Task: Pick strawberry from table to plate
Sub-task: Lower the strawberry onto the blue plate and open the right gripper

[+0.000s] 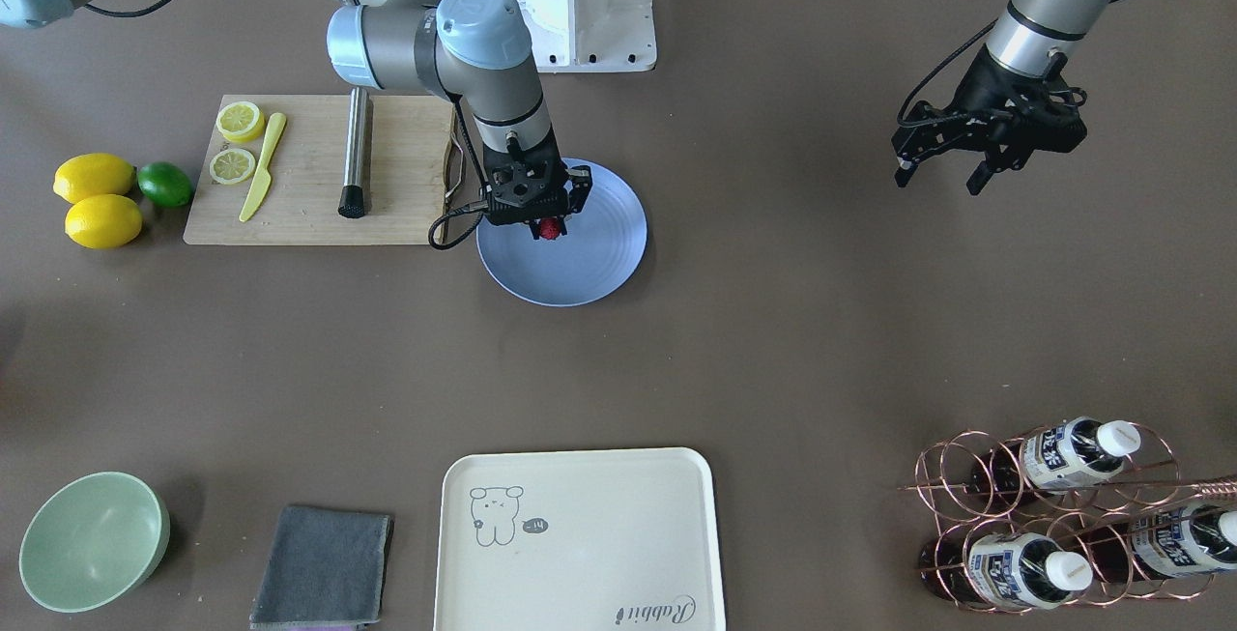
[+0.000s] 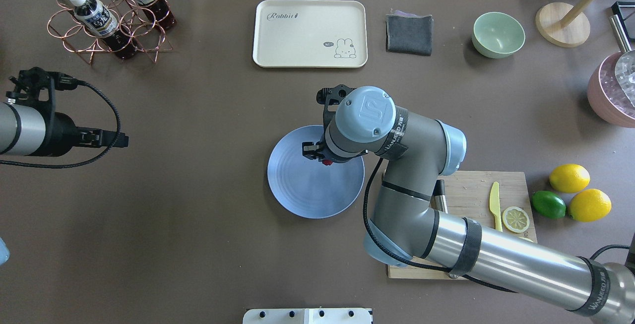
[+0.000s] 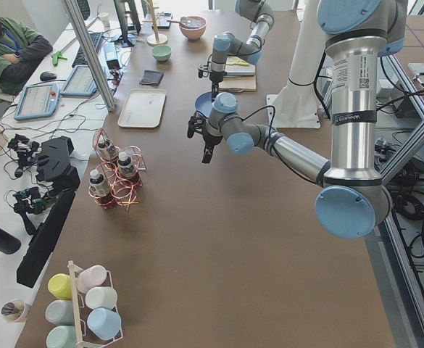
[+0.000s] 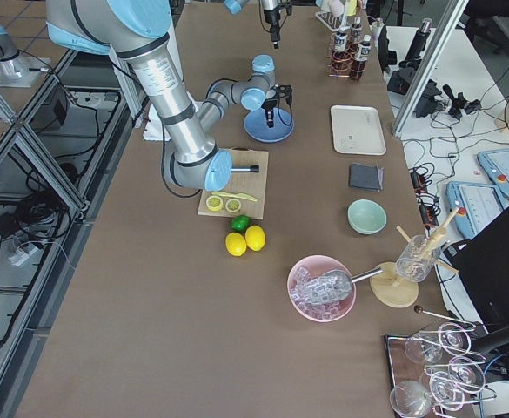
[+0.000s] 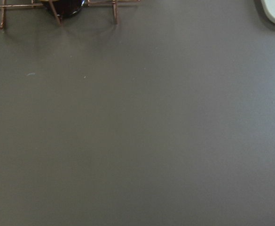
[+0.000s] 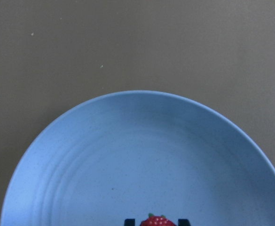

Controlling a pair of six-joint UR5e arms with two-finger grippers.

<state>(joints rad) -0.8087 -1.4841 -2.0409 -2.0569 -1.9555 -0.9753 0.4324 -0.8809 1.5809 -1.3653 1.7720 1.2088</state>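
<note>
One strawberry [image 1: 549, 228] was pinched in the jaws of the right gripper [image 1: 548, 224] over the light-blue plate [image 1: 599, 269] just left of centre frame, while the left gripper [image 1: 938, 182] hovered at upper right above the table [image 1: 773, 351], jaws spread apart.

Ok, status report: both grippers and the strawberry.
Right gripper shut on the strawberry, over the plate; contact with plate unclear. Left gripper open, empty, off to the side. Plate bare beneath.
</note>
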